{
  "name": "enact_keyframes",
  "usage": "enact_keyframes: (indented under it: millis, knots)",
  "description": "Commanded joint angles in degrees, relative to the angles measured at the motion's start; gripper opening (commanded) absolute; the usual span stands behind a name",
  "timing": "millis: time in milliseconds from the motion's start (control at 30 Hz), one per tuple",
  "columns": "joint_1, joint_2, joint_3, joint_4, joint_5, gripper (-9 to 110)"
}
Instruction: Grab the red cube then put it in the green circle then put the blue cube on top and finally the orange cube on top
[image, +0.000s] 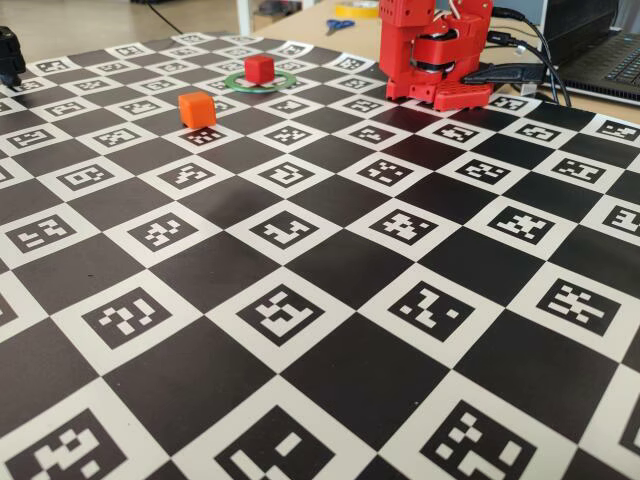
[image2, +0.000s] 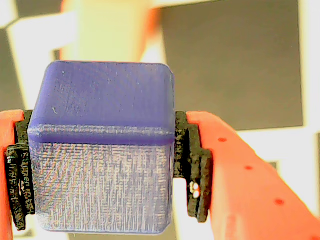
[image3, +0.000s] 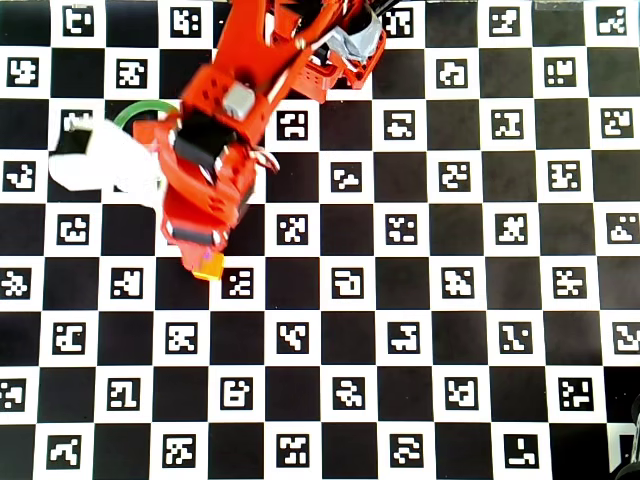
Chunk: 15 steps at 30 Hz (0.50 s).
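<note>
Wrist view: gripper (image2: 102, 170) pinching the blue cube (image2: 102, 150) – black pads flat against both side faces, cube square between them. Overhead view: arm hangs over the board, orange cube (image3: 209, 266) peeking out at its lower tip, green circle (image3: 140, 108) up at about 11 o'clock from there, half hidden. Fixed view: red cube (image: 259, 68) already sits inside the ring – next move likely carries blue toward it.

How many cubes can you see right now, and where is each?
3. The red cube sits inside the green circle; the orange cube rests on the mat nearby; the blue cube is clamped in the gripper. No others visible.
</note>
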Motion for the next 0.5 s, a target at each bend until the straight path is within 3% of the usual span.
enact_keyframes:
  millis: [0, 467]
  knots:
    - [3.78, 9.23, 6.59, -3.25, -6.77, 10]
    - [14.77, 15.29, 16.96, -4.66, -23.29, 10]
